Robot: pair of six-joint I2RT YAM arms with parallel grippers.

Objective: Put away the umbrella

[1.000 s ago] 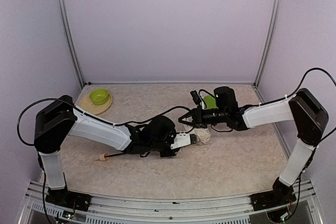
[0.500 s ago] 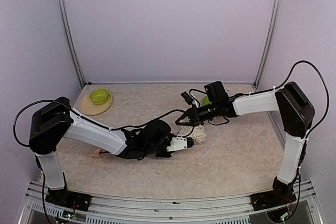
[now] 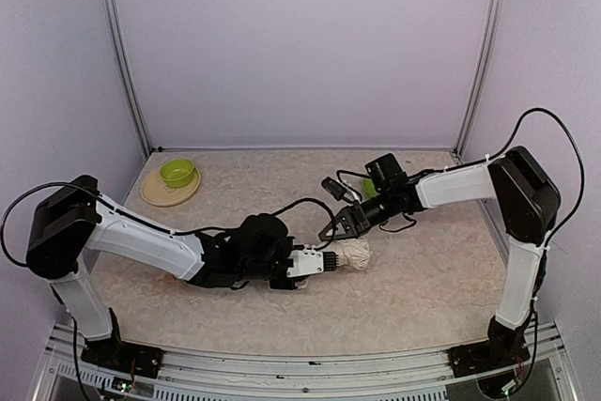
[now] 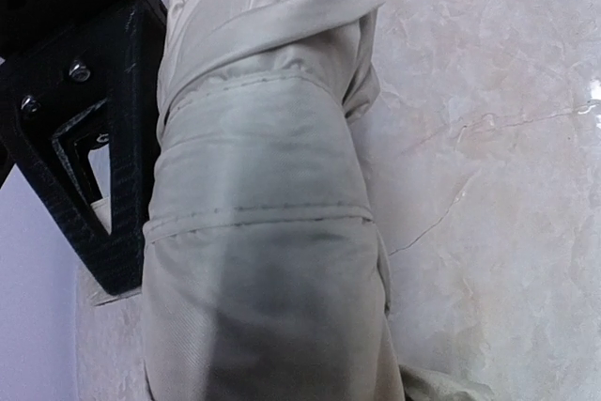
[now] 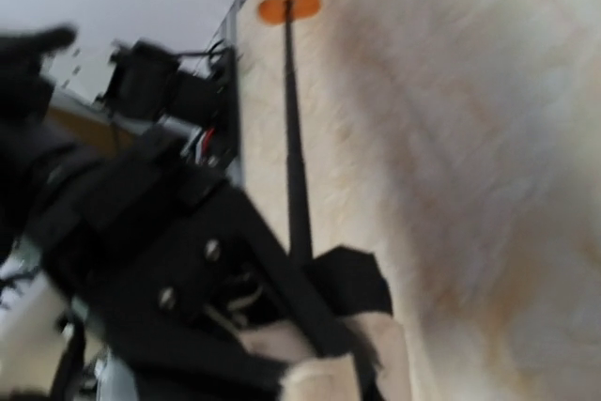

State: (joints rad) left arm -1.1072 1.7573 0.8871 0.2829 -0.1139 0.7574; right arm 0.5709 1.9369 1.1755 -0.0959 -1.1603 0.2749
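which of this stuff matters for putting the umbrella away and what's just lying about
Job: umbrella; left end effector gripping it; right end effector open, close to it.
Lying about: green bowl; tan plate under it.

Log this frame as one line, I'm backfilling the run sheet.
left pincer: shut on umbrella canopy | right pincer: open, beside canopy | umbrella: lying on table
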